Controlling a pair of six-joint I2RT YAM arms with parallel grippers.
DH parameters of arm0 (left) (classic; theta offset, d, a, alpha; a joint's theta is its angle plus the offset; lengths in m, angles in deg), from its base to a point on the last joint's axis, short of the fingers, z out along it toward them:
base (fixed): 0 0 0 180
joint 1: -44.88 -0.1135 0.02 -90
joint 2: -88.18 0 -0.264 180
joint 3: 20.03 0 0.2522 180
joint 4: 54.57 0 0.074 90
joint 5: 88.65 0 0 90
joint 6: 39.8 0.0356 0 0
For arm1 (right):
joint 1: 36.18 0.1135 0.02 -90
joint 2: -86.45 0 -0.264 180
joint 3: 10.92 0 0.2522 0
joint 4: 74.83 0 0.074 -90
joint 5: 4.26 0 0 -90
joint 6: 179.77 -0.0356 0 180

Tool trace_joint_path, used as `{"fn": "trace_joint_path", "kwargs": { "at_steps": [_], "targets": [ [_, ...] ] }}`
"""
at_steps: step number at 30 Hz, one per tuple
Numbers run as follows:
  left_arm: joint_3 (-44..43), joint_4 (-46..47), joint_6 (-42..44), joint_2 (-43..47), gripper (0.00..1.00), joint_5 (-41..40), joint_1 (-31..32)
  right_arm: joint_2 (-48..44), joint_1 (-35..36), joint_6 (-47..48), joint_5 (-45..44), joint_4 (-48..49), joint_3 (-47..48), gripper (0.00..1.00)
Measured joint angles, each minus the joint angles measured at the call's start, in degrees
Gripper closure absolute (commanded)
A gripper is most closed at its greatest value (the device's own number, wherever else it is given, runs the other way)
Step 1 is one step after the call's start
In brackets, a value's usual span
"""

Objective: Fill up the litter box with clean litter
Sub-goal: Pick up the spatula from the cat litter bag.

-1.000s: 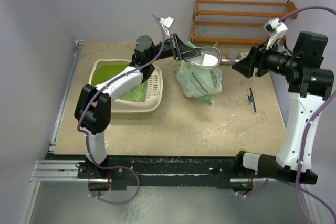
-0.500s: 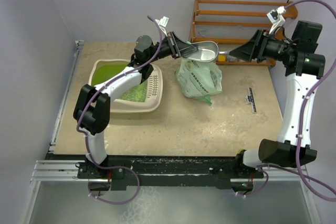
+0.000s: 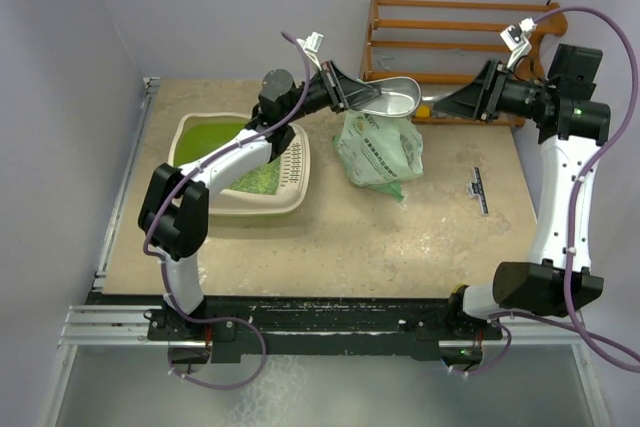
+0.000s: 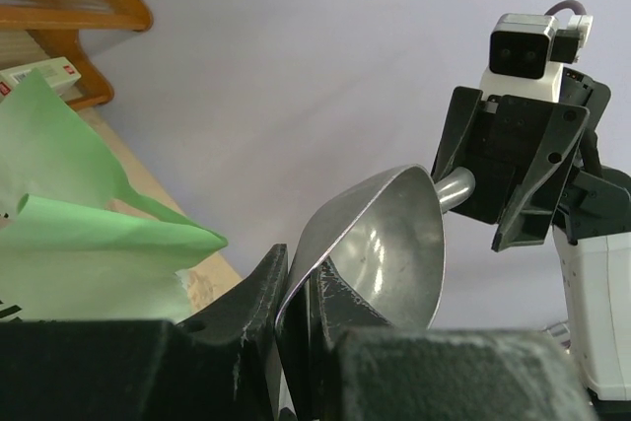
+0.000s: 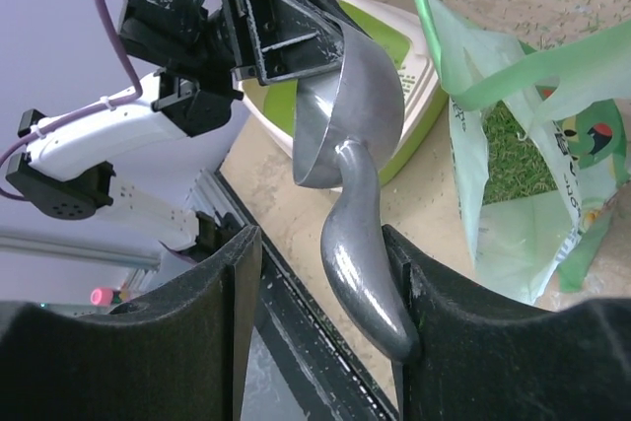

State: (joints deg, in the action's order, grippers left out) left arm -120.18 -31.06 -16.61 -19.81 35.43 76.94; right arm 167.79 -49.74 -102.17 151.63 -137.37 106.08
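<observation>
Mid-air handover above open bag (image 3: 378, 152): left gripper (image 4: 296, 288) pinches rim of empty metal scoop (image 3: 397, 100), right gripper (image 5: 317, 244) spread either side of handle, not clamped. Litter box (image 3: 255, 205) sits at left of table (image 3: 330, 247), well apart from scoop; litter (image 3: 262, 179) covers only near part of lime floor, far end apparently bare. Filling begun, most scooping left
</observation>
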Motion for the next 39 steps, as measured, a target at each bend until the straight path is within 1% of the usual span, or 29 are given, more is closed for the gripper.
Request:
{"fn": "trace_joint_path", "kwargs": {
  "at_steps": [7, 10, 15, 17, 19, 20, 22, 25, 26, 30, 33, 34, 39],
  "targets": [
    [0.0, -2.3, 0.4, 0.2, 0.97, -1.9, 1.4, 0.0, 0.1, -0.2, -1.8, 1.0, -3.4, 0.52],
    [0.0, -2.9, 0.5, 0.2, 0.97, -2.4, 1.7, 0.0, 0.1, -0.2, -3.3, 1.7, -3.6, 0.55],
    [0.0, -3.2, 0.6, 0.2, 0.97, -2.8, 1.9, 0.0, 0.2, -0.1, -5.5, 2.5, -3.6, 0.78],
    [0.0, -3.7, 0.9, 0.2, 0.97, -2.8, 2.1, 0.0, 0.2, -0.9, -4.2, 2.5, -3.6, 0.83],
    [0.0, -4.3, 0.4, 0.2, 0.97, -2.8, 2.1, -0.2, 0.5, -1.1, -2.9, 2.6, -3.6, 0.83],
    [0.0, -4.3, 0.5, 0.2, 0.97, -2.6, 2.0, -0.3, 0.5, -1.2, -3.0, 2.8, -3.6, 0.80],
    [0.0, -4.2, 0.4, 0.2, 0.97, -2.6, 2.1, -0.3, 0.5, -1.4, -3.3, 2.9, -3.6, 0.70],
    [0.0, -4.1, 0.5, 0.2, 0.97, -2.6, 2.1, -0.3, 0.5, -1.6, -4.5, 3.6, -4.1, 0.63],
    [0.0, -4.1, 0.5, 0.3, 0.97, -2.6, 2.1, -0.3, 0.5, -1.6, -5.0, 3.9, -4.3, 0.62],
    [0.0, -4.1, 0.7, 0.3, 0.97, -2.8, 2.3, -0.3, 0.5, -1.6, -8.3, 5.1, -5.2, 0.63],
    [0.0, -4.1, 0.7, 0.3, 0.97, -3.0, 2.4, -0.3, 0.5, -2.2, -9.0, 6.2, -5.3, 0.69],
    [0.0, -4.1, 0.7, 0.3, 0.97, -3.1, 2.5, -0.3, 0.5, -2.6, -8.8, 6.5, -5.3, 0.69],
    [0.1, -3.9, 0.5, 0.3, 0.97, -3.3, 2.5, -0.2, 0.5, -4.9, -5.8, 9.2, -5.4, 0.80]
  ]
}}
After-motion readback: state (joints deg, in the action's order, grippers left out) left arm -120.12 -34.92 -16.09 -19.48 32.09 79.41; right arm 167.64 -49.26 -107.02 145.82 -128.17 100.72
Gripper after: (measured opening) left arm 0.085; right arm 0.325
